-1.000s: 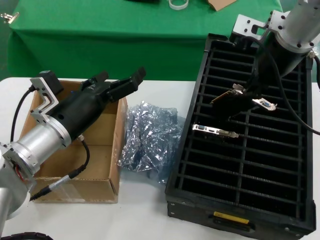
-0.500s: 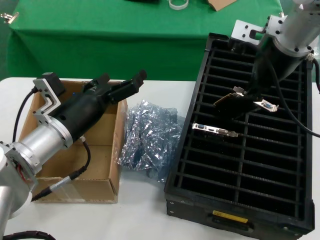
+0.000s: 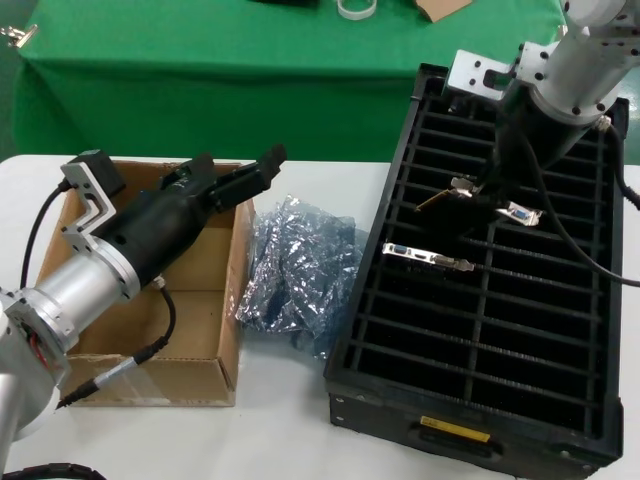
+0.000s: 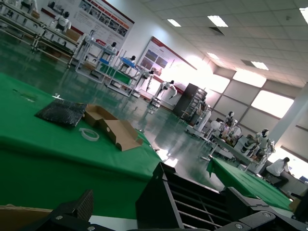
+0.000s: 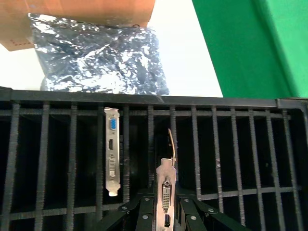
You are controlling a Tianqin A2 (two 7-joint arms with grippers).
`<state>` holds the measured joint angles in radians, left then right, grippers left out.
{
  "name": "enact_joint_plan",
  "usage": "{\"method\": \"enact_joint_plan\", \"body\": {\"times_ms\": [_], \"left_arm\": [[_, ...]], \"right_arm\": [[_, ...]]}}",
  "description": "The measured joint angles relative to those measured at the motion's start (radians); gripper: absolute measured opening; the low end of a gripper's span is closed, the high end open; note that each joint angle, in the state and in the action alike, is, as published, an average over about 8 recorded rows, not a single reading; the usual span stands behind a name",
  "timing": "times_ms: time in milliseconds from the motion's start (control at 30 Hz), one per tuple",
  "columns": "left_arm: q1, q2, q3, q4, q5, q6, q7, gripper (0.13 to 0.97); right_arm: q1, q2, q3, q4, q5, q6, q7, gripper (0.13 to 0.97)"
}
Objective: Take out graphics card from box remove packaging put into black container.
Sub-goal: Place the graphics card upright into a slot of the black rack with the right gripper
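Note:
My right gripper (image 3: pixel 487 196) hangs over the left column of the black container (image 3: pixel 400 395), shut on the graphics card (image 3: pixel 521 212), which hovers just above the slots, tilted, its silver bracket toward the crate's centre rib. In the right wrist view the card's bracket (image 5: pixel 166 190) stands clamped between my right gripper's (image 5: pixel 166 214) fingers, over the container's slots (image 5: pixel 231 144). The crumpled packaging (image 3: pixel 298 268) lies on the table between container and box (image 3: pixel 150 375); it also shows as the shiny bag (image 5: pixel 98 60). My left gripper (image 3: pixel 238 168) is open, empty, above the box's far right corner.
A second card sits in a slot, only its silver bracket (image 3: pixel 428 258) with a blue port (image 5: pixel 111 147) showing, two rows nearer than the held card. A green-clothed table (image 3: pixel 230 70) stands behind. The left wrist view shows the container's corner (image 4: pixel 168 202) between the open fingers (image 4: pixel 83 206).
My right gripper has lowered the card slightly, and the card is tilted about the same. The left arm has barely moved.

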<state>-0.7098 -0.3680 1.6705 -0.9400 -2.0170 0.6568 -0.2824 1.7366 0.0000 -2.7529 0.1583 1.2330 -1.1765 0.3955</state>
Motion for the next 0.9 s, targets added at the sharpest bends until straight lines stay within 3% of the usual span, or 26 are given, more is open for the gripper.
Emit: {"method": "enact_joint_plan", "body": {"times_ms": [900], "left_arm": [[-0.035, 0.007, -0.017, 0.081, 0.002, 0.025, 0.036, 0.966]], "right_arm": [[-0.021, 0.000, 0.000, 0.025, -0.060, 0.082, 0.000, 0.204]]}}
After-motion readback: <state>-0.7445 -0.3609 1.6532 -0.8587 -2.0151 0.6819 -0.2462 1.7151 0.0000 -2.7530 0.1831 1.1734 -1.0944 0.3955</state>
